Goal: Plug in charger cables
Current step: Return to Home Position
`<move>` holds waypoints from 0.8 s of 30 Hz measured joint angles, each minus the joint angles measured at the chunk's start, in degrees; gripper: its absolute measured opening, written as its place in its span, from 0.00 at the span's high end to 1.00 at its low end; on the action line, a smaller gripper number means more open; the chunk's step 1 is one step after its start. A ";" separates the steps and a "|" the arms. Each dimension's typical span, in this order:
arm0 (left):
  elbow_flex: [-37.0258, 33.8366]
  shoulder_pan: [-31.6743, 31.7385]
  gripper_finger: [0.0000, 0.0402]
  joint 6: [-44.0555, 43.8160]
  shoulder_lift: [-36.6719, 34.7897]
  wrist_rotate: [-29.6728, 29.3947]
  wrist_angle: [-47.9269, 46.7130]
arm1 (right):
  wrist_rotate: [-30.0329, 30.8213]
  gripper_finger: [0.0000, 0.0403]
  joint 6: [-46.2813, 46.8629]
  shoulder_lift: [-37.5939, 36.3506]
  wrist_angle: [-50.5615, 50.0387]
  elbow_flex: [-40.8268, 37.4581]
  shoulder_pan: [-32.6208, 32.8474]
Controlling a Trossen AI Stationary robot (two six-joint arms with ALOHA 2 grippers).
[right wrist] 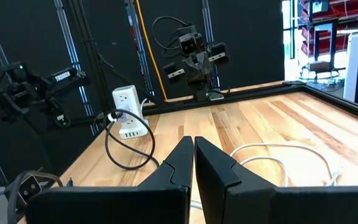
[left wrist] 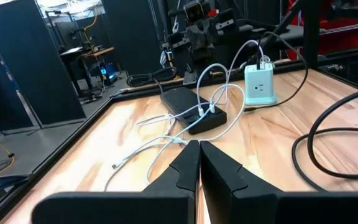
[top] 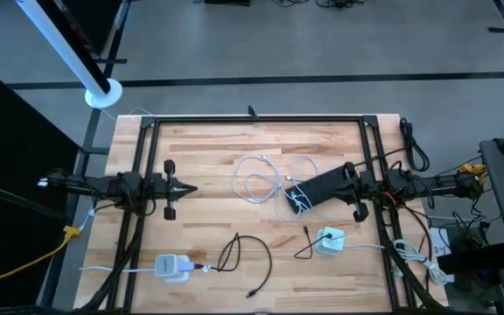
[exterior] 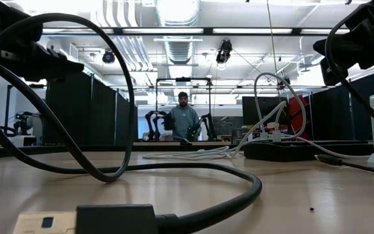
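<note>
Where white cables [top: 254,179] loop, striped wood table [top: 208,149].

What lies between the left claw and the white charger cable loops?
Bare wooden table, seen in the high view, between the shut left claw and the white charger cable loops; the right claw waits beyond them.

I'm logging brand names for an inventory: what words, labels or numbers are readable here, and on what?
Nothing reads clearly.
White lettering on dark gear beyond the table: too blurred to read.
Pale tag by the near black plug: dark marks only, unreadable.
White outlet block: no print visible.
</note>
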 joint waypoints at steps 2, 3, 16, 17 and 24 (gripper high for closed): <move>0.00 0.00 1.00 0.00 0.43 -0.01 0.01 | 0.00 1.00 0.00 0.00 0.02 0.00 0.00; 0.00 0.00 1.00 0.00 0.63 -0.01 0.01 | 0.02 1.00 0.00 0.00 0.01 0.00 0.00; 0.00 0.00 1.00 -0.02 2.87 -0.03 -0.01 | 0.00 1.00 0.00 0.00 0.02 0.00 0.00; 0.00 0.00 1.00 -0.02 3.00 -0.03 -0.01 | 0.00 1.00 0.00 0.00 0.02 0.00 0.00; 0.00 0.00 1.00 -0.02 3.67 -0.03 -0.03 | 0.01 1.00 0.00 0.00 0.02 0.00 0.00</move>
